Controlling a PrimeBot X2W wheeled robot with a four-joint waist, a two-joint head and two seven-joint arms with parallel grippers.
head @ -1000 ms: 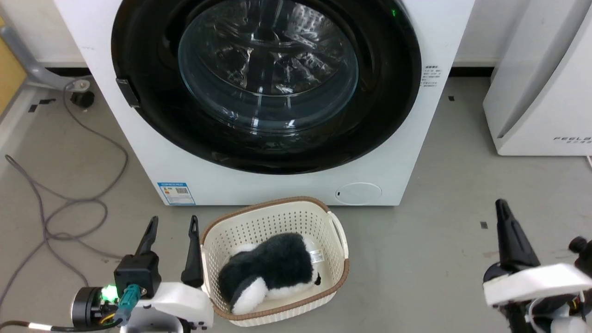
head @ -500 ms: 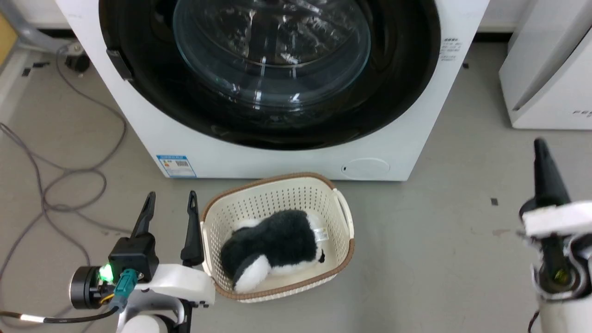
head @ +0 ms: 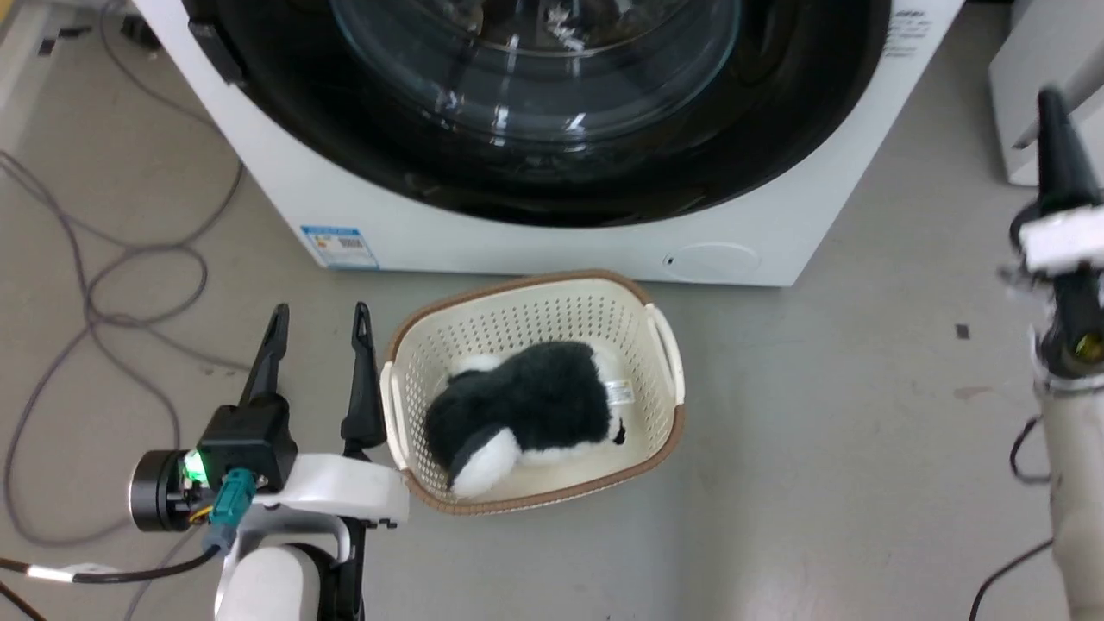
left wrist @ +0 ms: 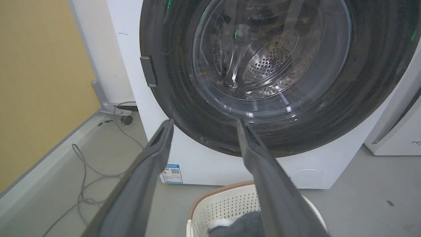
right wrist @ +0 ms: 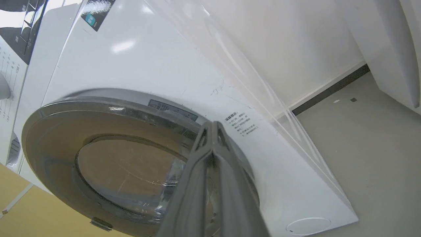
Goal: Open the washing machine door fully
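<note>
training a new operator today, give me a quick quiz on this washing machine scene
1. True or false: the washing machine door stands swung open.
2. Which gripper has its fingers spread apart? A) left gripper B) right gripper C) both
3. Fill in: the plush toy lies in the ____.
Key: 1 false, it sits shut against the washing machine; 2 A; 3 basket.
</note>
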